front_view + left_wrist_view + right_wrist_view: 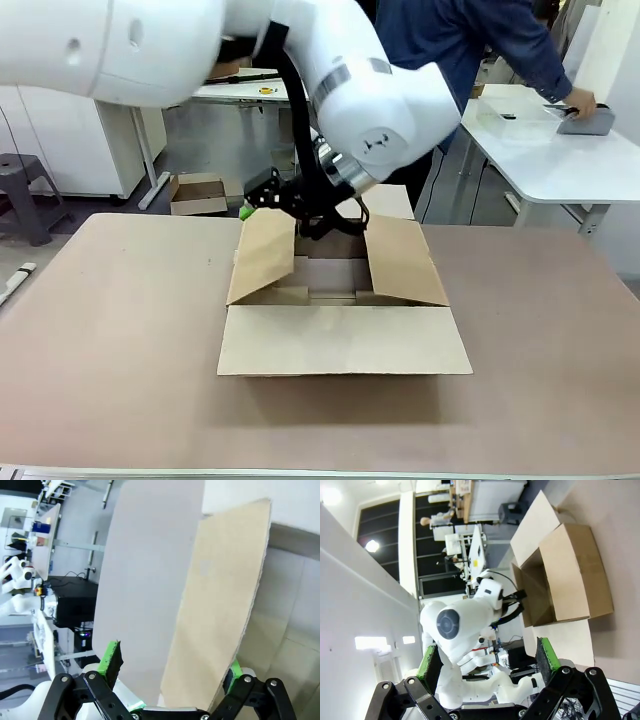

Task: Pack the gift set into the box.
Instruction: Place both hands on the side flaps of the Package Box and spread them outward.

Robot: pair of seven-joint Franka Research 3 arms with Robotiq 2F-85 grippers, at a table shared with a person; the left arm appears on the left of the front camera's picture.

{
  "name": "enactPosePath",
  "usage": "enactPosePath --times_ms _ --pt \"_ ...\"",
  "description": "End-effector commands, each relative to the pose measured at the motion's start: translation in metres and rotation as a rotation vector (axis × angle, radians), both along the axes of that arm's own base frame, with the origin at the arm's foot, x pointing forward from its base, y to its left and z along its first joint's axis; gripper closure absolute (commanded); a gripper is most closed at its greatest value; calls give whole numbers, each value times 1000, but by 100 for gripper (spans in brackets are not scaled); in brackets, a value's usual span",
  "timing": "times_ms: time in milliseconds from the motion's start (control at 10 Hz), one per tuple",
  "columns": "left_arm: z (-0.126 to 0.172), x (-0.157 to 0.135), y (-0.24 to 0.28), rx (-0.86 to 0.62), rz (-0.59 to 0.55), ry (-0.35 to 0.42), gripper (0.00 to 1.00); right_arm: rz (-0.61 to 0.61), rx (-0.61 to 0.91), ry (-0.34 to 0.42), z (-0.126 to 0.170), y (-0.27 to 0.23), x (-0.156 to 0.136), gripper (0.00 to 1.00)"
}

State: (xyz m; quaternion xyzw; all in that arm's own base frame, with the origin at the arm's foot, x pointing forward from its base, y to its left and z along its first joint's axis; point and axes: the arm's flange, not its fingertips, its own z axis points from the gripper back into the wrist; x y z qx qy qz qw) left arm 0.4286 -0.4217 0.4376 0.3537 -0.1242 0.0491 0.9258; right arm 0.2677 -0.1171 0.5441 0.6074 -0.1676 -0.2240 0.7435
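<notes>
Cardboard everywhere in this one. The box (340, 320) sat around the middle of the bench (110, 330), plain brown corrugated stuff, shallow and rectangular, all four flaps open. The near flap lay flat toward the bench's near edge, the two side flaps stood tilted up like a roof, and the far flap was mostly hidden behind the arm. What I could see of the inside looked like bare cardboard, but the flaps hid most of it.

The left pincer (262, 200) hung at the far left corner of the box, right by the top edge of the left flap. In its own wrist view the left pincer (172, 667) was spread wide with that flap's (220, 605) matte tan sheet standing edge-on between the green pads (111, 657), and I couldn't tell if either pad touched it.

The right pincer (487, 662) was up high, spread apart and holding nothing, looking sideways across the room.

I couldn't spot the gift set anywhere.

A person's hand (580, 103) rested on a white side table (560, 150) past the bench's far right corner.
</notes>
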Motion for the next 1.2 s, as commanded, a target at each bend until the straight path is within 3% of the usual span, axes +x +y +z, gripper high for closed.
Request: enactPosePath --times_ms 0,200,500,800,1100 --pt "15 -1 32 -50 3 -30 0 3 4 -34 1 0 3 0" --pt "21 10 54 -139 -22 12 0 3 4 -34 1 0 3 0" --pt "35 30 110 -355 -151 149 0 3 4 -34 1 0 3 0" --pt "68 33 169 -565 -161 161 0 3 4 -34 1 0 3 0" --pt "57 39 206 -774 -228 201 0 3 4 -34 1 0 3 0"
